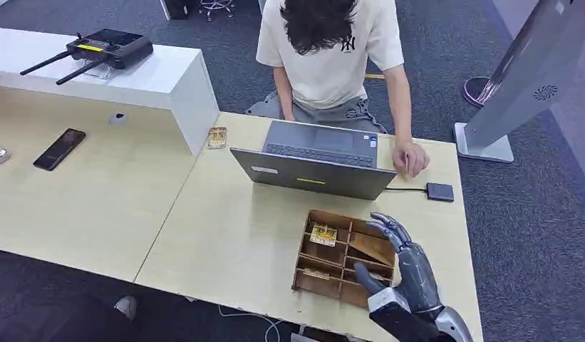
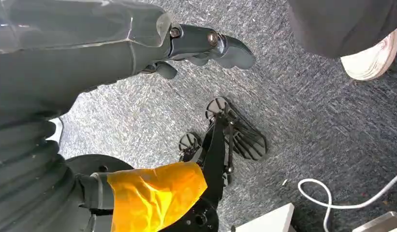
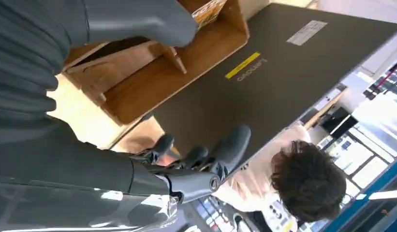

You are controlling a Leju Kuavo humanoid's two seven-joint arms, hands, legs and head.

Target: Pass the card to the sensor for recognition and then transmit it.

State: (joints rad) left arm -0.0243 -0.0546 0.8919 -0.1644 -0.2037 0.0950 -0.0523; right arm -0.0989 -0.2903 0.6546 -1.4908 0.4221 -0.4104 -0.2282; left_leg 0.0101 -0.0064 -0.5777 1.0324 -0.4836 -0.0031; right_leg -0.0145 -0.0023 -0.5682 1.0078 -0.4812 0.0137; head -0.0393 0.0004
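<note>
Grey office carpet surrounds a pale wooden desk (image 1: 225, 235) where a wooden divided tray (image 1: 344, 258) sits just in front of an open grey laptop (image 1: 314, 160), with a person seated behind the laptop, one hand on the desk beside it. The right robot hand (image 1: 403, 267) hovers over the tray's right side with fingers spread and nothing in its grasp; whether a fingertip touches the dividers cannot be told. A yellow printed card (image 1: 323, 234) lies in a compartment at the tray's far left, well apart from that hand, and a second card (image 1: 316, 273) rests in a nearer compartment. The small black sensor (image 1: 439, 191), cabled, lies on the desk beyond the tray, to the right of the laptop. The risk, judging from here: broad fingers may jam against the thin dividers, shove the light tray toward the laptop, or slip off the flat card. The left robot hand (image 2: 206, 46) hangs above the carpet, fingers loosely curled, holding nothing.
</note>
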